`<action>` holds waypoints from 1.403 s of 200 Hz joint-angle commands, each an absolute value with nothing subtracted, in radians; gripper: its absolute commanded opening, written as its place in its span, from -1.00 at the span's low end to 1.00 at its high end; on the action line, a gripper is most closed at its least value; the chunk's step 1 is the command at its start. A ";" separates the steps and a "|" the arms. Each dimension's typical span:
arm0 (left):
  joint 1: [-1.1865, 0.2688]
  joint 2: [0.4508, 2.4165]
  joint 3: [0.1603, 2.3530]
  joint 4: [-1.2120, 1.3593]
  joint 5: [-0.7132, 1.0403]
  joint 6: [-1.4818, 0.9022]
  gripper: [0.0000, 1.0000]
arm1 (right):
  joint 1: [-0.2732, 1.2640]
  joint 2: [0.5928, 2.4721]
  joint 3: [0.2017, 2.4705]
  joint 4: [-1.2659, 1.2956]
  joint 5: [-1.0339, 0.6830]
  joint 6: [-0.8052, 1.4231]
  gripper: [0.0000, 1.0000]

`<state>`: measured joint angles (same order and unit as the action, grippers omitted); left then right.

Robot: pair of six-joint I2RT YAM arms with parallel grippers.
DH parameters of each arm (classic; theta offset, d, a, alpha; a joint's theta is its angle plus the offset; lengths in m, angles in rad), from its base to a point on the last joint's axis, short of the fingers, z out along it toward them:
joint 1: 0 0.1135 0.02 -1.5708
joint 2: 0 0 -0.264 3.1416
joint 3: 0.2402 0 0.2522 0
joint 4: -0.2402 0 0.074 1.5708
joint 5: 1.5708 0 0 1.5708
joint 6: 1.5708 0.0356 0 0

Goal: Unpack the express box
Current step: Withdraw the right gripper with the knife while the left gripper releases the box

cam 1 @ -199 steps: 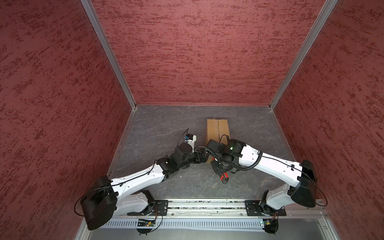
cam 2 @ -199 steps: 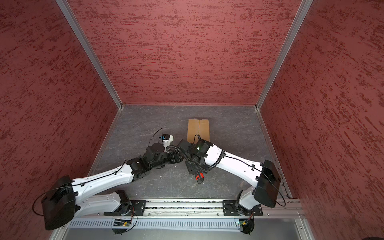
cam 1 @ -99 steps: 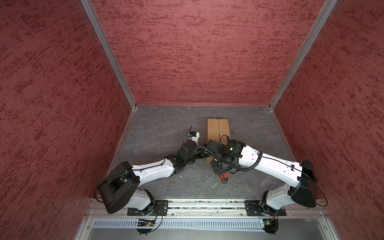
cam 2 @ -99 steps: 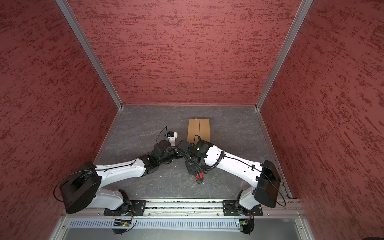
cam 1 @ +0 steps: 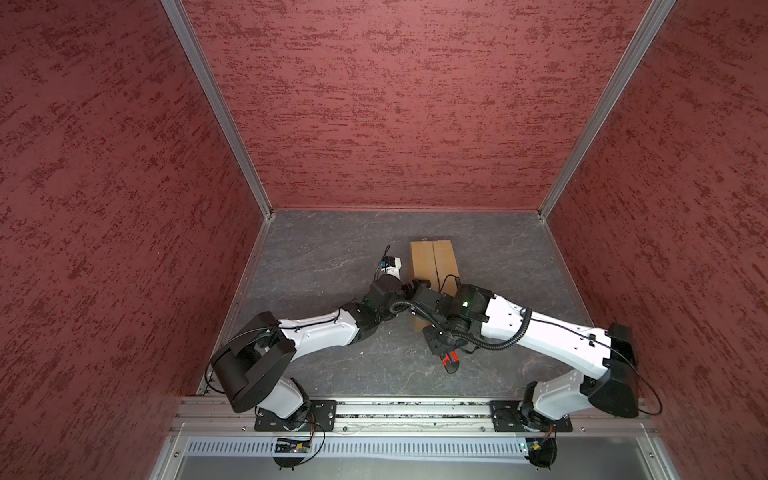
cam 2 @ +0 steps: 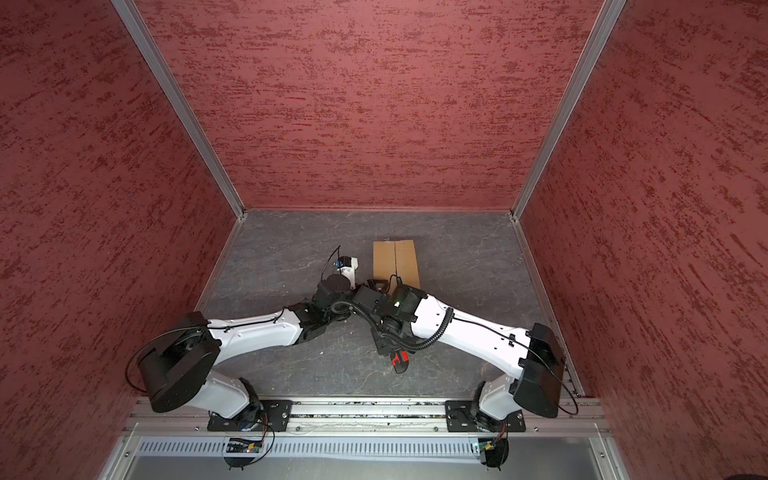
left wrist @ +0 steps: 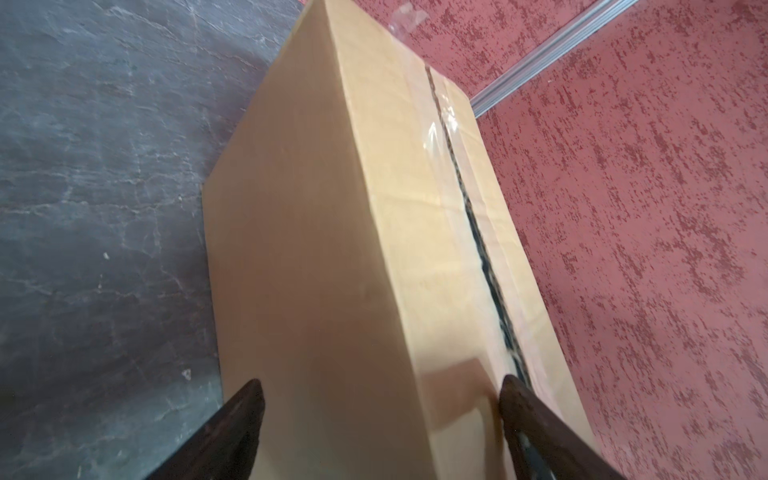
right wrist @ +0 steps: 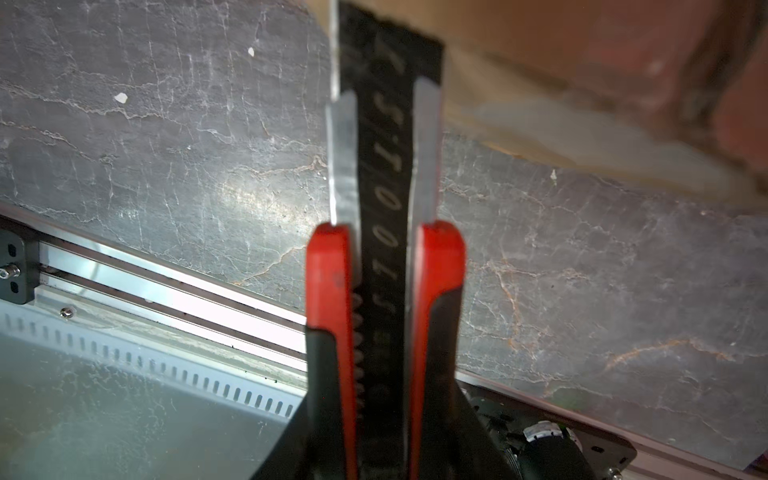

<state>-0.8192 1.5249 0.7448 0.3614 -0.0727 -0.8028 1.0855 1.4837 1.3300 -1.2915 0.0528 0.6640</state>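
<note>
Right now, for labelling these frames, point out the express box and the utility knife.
express box (cam 1: 424,262): a top view, top flap.
utility knife (right wrist: 328,270): right wrist view, red handle.

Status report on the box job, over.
Left end effector open, astride express box edge. Right end effector shut on utility knife. Seam gapes, flaps down. Right wrist overhangs box's near end.

top views: stereo pair, high over the near rail (cam 1: 415,409), looking down toward the far wall (cam 1: 395,104); whole cell, near-identical framing.
left wrist: very close, sighting along the express box (left wrist: 332,249) toward the far right corner (left wrist: 540,62).
right wrist: close, sighting along the utility knife (right wrist: 384,249) at floor (right wrist: 166,145) and near rail.
shared: express box in all four.
</note>
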 commanded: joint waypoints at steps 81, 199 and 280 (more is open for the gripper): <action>-0.723 1.673 0.806 0.343 -0.073 -0.776 0.76 | 1.153 1.318 1.256 -1.370 0.072 0.810 -1.00; -0.658 1.467 0.793 0.196 -0.014 -0.692 0.88 | 0.901 1.148 1.172 -1.329 0.216 0.767 -1.00; -0.614 1.165 0.810 -0.145 0.019 -0.611 0.99 | 0.444 1.298 1.033 -0.911 0.078 0.397 -1.00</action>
